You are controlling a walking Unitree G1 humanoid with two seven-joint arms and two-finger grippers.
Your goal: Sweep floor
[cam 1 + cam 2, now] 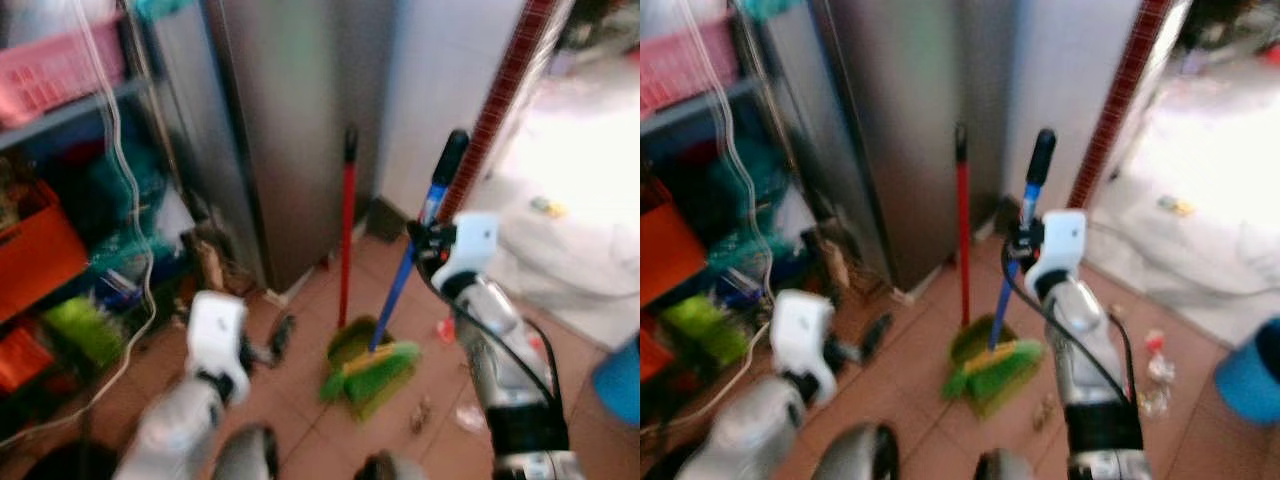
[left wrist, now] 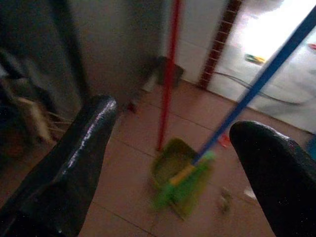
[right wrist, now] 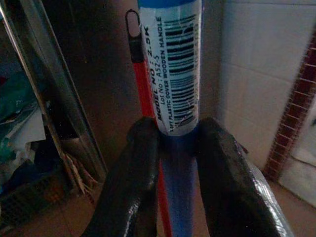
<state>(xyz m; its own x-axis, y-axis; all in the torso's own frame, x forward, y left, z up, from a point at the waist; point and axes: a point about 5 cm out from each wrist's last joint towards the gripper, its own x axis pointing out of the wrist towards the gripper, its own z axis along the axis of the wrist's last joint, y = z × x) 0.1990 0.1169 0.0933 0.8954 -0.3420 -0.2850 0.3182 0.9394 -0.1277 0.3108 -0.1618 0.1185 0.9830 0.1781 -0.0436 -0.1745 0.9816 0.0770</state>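
Observation:
A broom with a blue handle [image 1: 405, 275] and green bristles [image 1: 372, 370] stands on the tiled floor, its head resting in a green dustpan [image 1: 352, 345] that has a red handle [image 1: 346, 225]. My right gripper [image 1: 425, 240] is shut on the blue handle high up, just below its black top grip [image 1: 450, 158]; in the right wrist view the fingers [image 3: 143, 168] clamp the handle under its barcode label [image 3: 175, 74]. My left gripper [image 1: 280, 335] hangs open low at the left, apart from the dustpan, with the fingers [image 2: 74, 158] spread wide in the left wrist view.
A steel fridge [image 1: 290, 130] stands behind the dustpan. Cluttered shelves with a pink basket [image 1: 55, 65] and an orange bin [image 1: 35, 250] fill the left. Scraps of litter [image 1: 445, 410] lie on the tiles at right, near a blue bucket [image 1: 620, 385]. A bright doorway [image 1: 570, 180] opens at right.

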